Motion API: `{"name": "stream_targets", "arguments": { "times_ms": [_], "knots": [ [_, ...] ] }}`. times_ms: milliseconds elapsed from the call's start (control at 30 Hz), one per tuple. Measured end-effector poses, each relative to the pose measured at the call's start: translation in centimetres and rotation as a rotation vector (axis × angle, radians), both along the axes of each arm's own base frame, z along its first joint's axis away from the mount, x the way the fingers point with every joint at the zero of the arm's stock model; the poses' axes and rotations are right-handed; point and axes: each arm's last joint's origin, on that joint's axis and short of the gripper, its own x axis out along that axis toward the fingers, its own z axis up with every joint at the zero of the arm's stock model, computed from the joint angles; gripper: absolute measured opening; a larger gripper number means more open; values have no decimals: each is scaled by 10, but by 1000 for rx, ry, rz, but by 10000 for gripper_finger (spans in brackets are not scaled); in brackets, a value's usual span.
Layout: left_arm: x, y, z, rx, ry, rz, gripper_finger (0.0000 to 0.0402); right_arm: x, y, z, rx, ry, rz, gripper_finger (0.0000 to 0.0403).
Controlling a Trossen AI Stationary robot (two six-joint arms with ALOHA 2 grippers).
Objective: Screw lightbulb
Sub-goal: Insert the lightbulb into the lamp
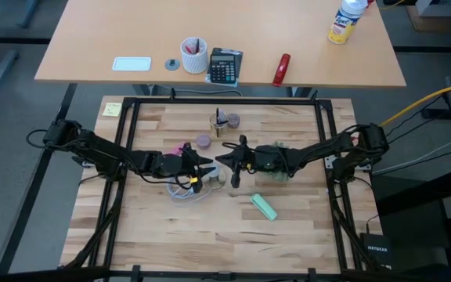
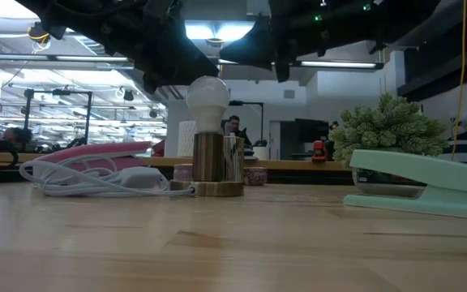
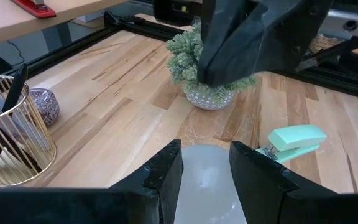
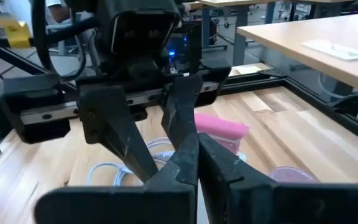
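Observation:
The frosted-white lightbulb (image 2: 208,97) stands upright in a brass socket (image 2: 217,158) on a round metal base (image 2: 209,189) at mid-table. My left gripper (image 1: 208,167) comes from the table's left, slanting down just over the bulb. In the left wrist view its fingers (image 3: 205,152) stand apart on either side of the bulb's dome (image 3: 207,186). In the low view the dome shows whole below the arm. My right gripper (image 1: 227,157) is shut and empty (image 4: 197,155), close to the bulb's right and facing the left gripper.
A mint-green stapler (image 1: 263,206) lies near right of the bulb. A small potted plant (image 3: 207,68) stands under the right arm. A coiled white cable (image 2: 87,177) and a pink object (image 2: 96,152) lie left. A gold wire cup (image 3: 8,134) and small jars (image 1: 203,142) stand farther back.

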Motion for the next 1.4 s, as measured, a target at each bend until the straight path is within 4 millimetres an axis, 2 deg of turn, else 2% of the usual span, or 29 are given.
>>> {"name": "stream_targets", "arguments": {
  "times_ms": [233, 567, 833, 1000, 1400],
  "knots": [
    [0, 0, 0, 0, 0, 0, 127, 4, 1, -9, 13, 7, 33, 11],
    [0, 0, 0, 0, 1, 0, 127, 4, 2, -9, 18, 12, 48, 14],
    [0, 0, 0, 0, 0, 0, 127, 2, -2, -18, -16, 100, -91, 13],
    [0, 0, 0, 1, 0, 0, 127, 1, -2, -20, 3, 124, -67, 5],
    [0, 0, 0, 1, 0, 1, 127, 1, 1, -21, 34, 136, 19, 14]
  ]
}}
